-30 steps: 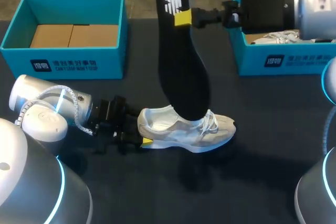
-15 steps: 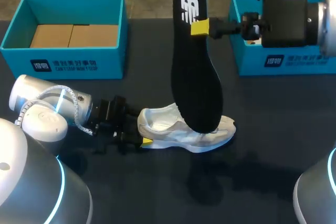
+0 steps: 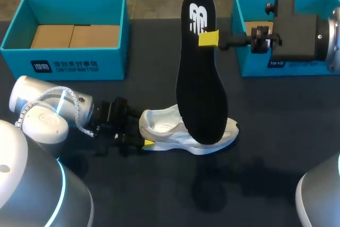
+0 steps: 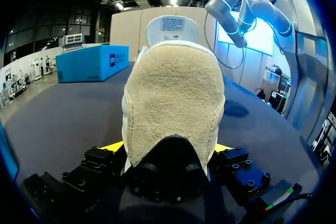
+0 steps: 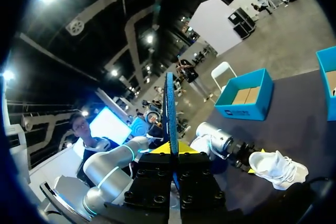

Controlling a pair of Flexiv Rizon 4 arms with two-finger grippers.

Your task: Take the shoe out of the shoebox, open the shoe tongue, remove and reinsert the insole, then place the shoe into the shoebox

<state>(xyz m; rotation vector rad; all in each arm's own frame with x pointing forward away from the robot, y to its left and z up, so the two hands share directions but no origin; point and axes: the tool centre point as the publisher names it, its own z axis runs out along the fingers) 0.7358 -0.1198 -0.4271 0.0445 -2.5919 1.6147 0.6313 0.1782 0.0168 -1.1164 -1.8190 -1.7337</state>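
On our left, the left shoebox (image 3: 64, 63) stands open with a brown cardboard liner (image 3: 74, 35) in it; in front of it our left pincer (image 3: 143, 137) is clamped on the heel of the shoe (image 3: 170, 131), a yellow tip on either side; the shoe lies on its sole on the dark tabletop (image 3: 265, 131); the black insole (image 3: 201, 73) hangs upright above the toe, our right pincer (image 3: 209, 39) closed on it near the heel end; the right shoebox (image 3: 249, 65) is partly hidden behind our right arm (image 3: 297, 35), but we can see brown cardboard in it. Since a second ago the insole and right pincer have shifted rightward; the shoe and left pincer have stayed put.
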